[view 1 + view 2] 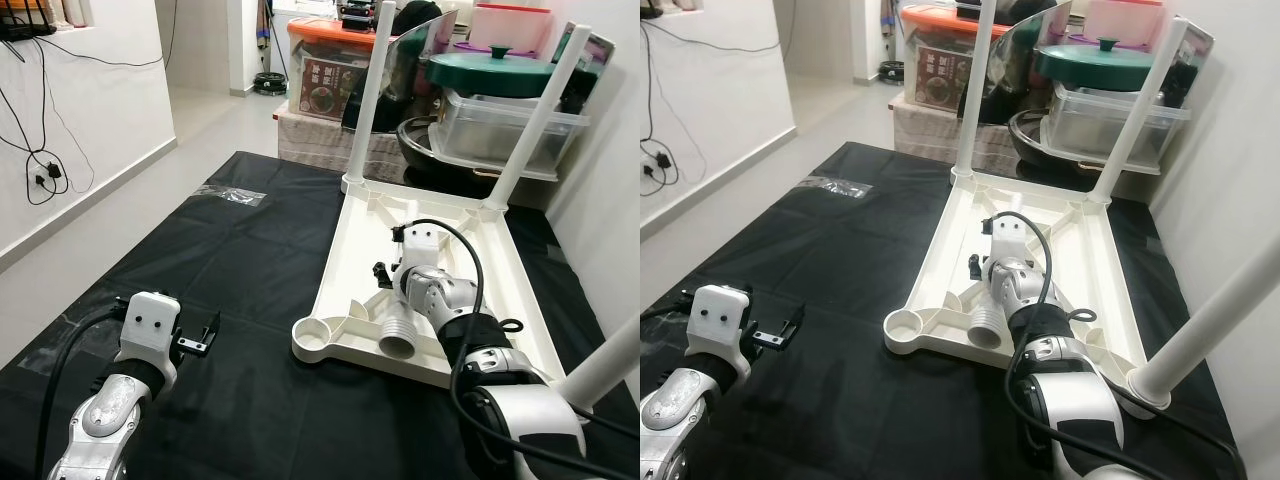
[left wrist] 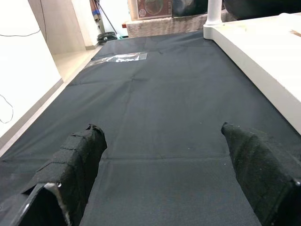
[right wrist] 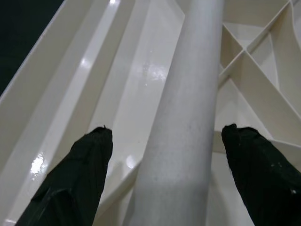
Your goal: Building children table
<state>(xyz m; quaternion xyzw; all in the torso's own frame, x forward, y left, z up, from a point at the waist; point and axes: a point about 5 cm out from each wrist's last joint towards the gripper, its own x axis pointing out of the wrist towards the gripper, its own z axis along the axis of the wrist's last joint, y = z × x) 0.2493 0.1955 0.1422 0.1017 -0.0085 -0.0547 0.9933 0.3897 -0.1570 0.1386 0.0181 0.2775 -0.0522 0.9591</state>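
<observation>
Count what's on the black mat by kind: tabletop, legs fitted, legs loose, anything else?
Tabletop, upside down: 1
Fitted legs, standing in corner sockets: 3
Loose leg, lying on the tabletop's underside: 1
Clear tape, at the mat's far left edge: 1
Total: 6
</observation>
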